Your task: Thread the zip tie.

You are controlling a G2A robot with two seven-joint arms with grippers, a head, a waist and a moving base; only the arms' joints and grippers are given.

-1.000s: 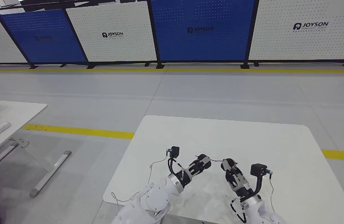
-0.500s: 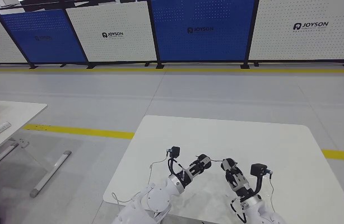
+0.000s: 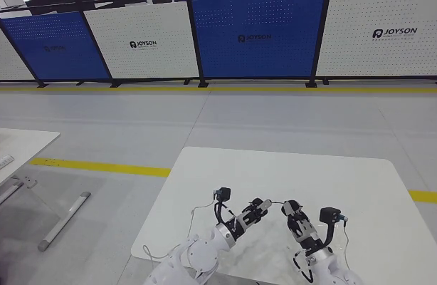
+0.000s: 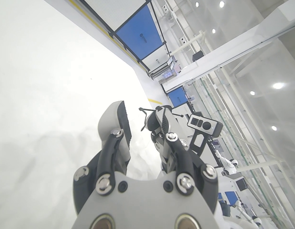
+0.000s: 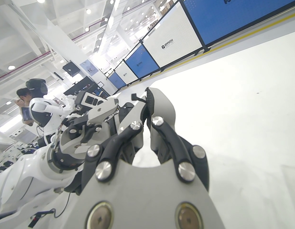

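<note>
zip tie [image 3: 275, 204]: a thin black plastic strap, pinched in the right tool and held clear above the tabletop. It is close to the robot-side edge and about midway along it. In the right wrist view its small square head [image 5: 134, 96] pokes out past the fingertips. In the left wrist view the strap [image 4: 144, 117] bends beside the left tool's ribbed pad.
right tool [image 3: 290, 208]: fingers pressed together [image 5: 147, 101] on the zip tie. They have smooth grey shells, black ribbed inner faces and black links with bright round screws.
left tool [image 3: 260, 207]: fingers spread apart with nothing gripped. It points at the right tool, with its tips just beside it.
ribbed pad [image 4: 125, 120]: black, finely grooved rubber on a rounded grey finger.
tabletop [image 3: 290, 167]: white and matte, a rectangle with rounded corners.
floor [image 3: 204, 117]: pale grey and smooth, crossed by a yellow line [image 3: 97, 166] past the far-left corner.
partition panels [image 3: 258, 35]: blue and white perforated boards in black frames, in a row beyond the far edge.
second table [image 3: 19, 142]: white, well apart to the left.
ceiling lights [image 4: 278, 85]: round and bright, among white beams.
</note>
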